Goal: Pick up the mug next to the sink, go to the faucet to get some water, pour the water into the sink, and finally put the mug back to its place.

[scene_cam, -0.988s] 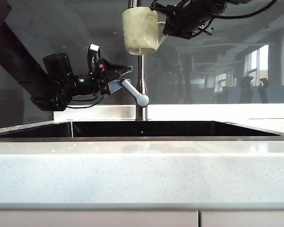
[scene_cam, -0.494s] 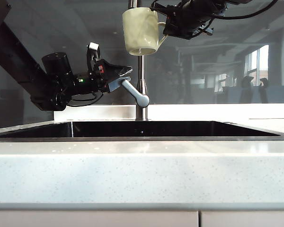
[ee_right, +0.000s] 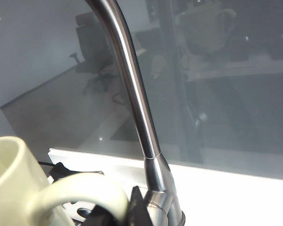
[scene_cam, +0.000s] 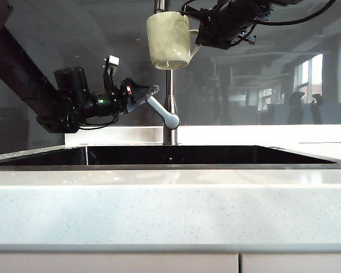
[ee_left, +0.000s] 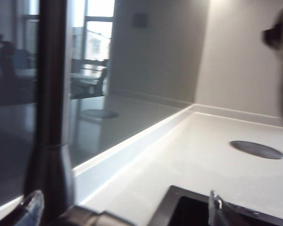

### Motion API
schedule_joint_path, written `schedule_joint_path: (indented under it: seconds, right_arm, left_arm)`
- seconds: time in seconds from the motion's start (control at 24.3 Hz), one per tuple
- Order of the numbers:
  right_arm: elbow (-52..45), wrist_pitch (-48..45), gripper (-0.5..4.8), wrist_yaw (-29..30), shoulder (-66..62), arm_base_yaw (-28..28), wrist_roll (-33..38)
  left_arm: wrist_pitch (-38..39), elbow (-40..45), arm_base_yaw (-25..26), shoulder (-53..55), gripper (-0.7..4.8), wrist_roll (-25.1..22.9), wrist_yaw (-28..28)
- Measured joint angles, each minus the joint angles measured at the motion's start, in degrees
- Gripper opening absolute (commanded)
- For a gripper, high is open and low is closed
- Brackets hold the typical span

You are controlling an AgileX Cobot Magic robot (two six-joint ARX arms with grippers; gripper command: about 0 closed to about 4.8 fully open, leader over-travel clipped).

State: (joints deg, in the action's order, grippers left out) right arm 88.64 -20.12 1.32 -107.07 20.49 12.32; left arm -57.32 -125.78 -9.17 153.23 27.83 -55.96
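Observation:
The pale cream-green mug [scene_cam: 169,40] hangs upright high above the sink [scene_cam: 170,154], in front of the faucet [scene_cam: 169,96] pipe. My right gripper [scene_cam: 202,33] is shut on its loop handle [ee_right: 80,193]; in the right wrist view the gripper [ee_right: 118,209] pinches the handle beside the mug body [ee_right: 12,188], with the faucet [ee_right: 132,94] just beyond. My left gripper [scene_cam: 145,94] is open around the outer end of the slanted lever [scene_cam: 162,111]. In the left wrist view this gripper [ee_left: 125,212] has its fingertips [ee_left: 33,207] wide apart, and the lever [ee_left: 99,219] lies between them.
The pale speckled counter [scene_cam: 170,205] runs along the front of the sink, with a dark glass wall behind. A dark round disc [ee_left: 257,149] lies on the counter beyond the sink corner [ee_left: 188,207]. The left arm [scene_cam: 23,74] slants down from the upper left.
My left wrist has rolled and tilted at the lever, so its fingers now point slightly upward across its outer end. The mug and the right gripper have stayed in place.

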Motion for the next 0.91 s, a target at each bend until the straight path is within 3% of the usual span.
schedule_joint_path:
  seconds: [0.21,0.91]
  right_arm:
    - [0.0,0.09,-0.05,0.0,0.0,0.0,0.07]
    - [0.02,-0.13,-0.05,0.2,-0.09,-0.02,0.09]
  left_arm:
    - [5.44,0.0,0.0,0.0,4.79,-4.5,3.74]
    - [7.06,0.0,0.04,0.0,4.79,-6.75,4.7]
